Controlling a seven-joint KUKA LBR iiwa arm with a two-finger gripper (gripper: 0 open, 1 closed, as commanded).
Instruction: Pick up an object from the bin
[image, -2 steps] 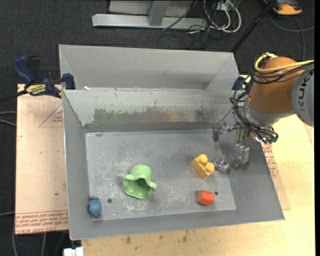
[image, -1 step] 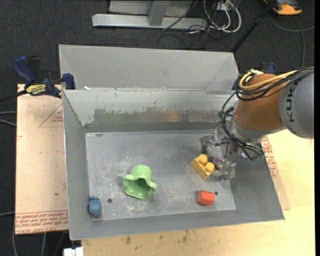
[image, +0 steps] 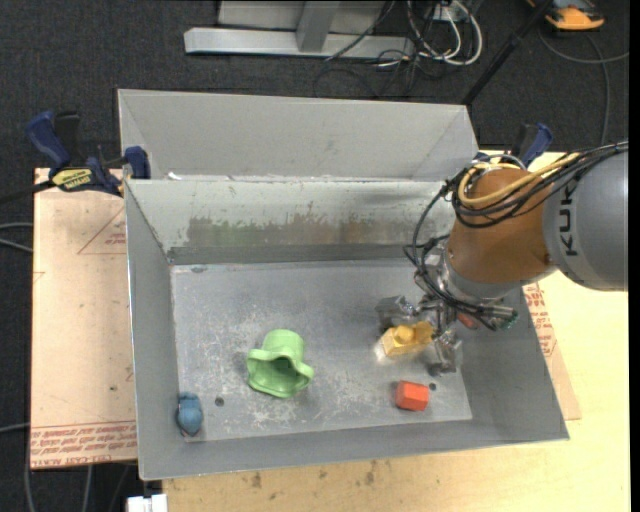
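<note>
A: Starting with the camera view. Any sight of the gripper (image: 425, 335)?

B: Yes, down low in the right half of the grey bin (image: 300, 290), close to the floor. Hangs under the orange wrist cover (image: 495, 235), with dark cables looped around that cover.

A: Wide or narrow?

B: Cannot tell. Too much grey metal bunched under the wrist to read the gap.

A: And right beneath it?

B: A small yellow lump (image: 405, 340), pale at its left end, lying on the bin floor. Sits directly at the gripper and is partly overlapped by it. Gripped or merely touched? Cannot tell that either.

A: Anything else close by?

B: A small red block (image: 411, 396), just toward the front wall from the yellow lump. Near it but apart, resting flat on the floor, clear of the gripper.

A: Further off?

B: A light green cup-like piece (image: 278, 364), around the middle of the floor, well to the left of the gripper and standing alone. Then a little blue thing (image: 189, 414), tucked into the front-left corner beside the left wall, well apart from everything else.

A: Heaped at all?

B: No, four loose pieces, each lying separately on the scuffed grey floor.
</note>
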